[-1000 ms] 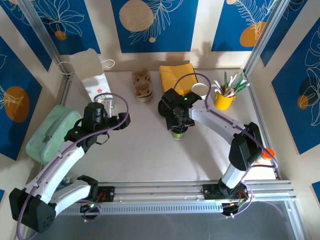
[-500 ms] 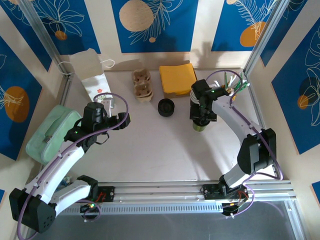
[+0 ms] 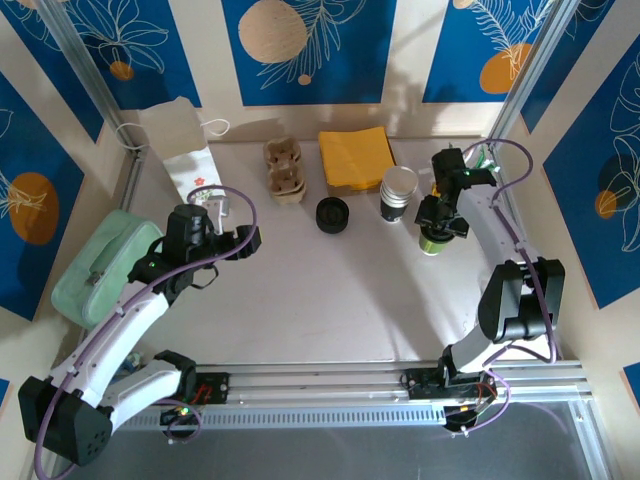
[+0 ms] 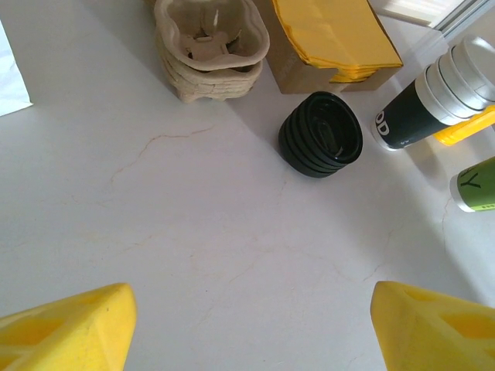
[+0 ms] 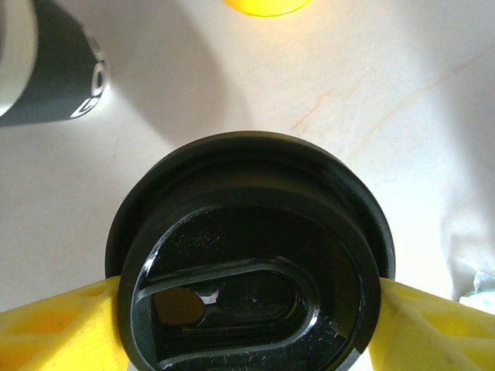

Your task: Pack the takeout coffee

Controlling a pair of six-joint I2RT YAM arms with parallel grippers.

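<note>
While right gripper [image 3: 441,222] clamps black-lidded green cup [image 4: 473,185] — left gripper [image 4: 249,328] wide, empty; nested cup stack [image 3: 398,195] nearby.

Along the far edge of the table [image 3: 320,300], left to right: paper bag [image 3: 180,150], stack of carrier trays [image 3: 284,172], pile of napkins [image 3: 356,158], then utensil holder [image 4: 468,126] near the right corner. Just in front of the napkins, stack of lids [image 3: 332,214] on the left and nested cups [image 3: 399,194] on the right, apart from each other. Right of the cups and a little nearer, lidded cup [image 3: 432,243] upright between the fingers of the right gripper [image 3: 437,228]; at the left edge, well apart from everything else, pouch [image 3: 100,268].
</note>
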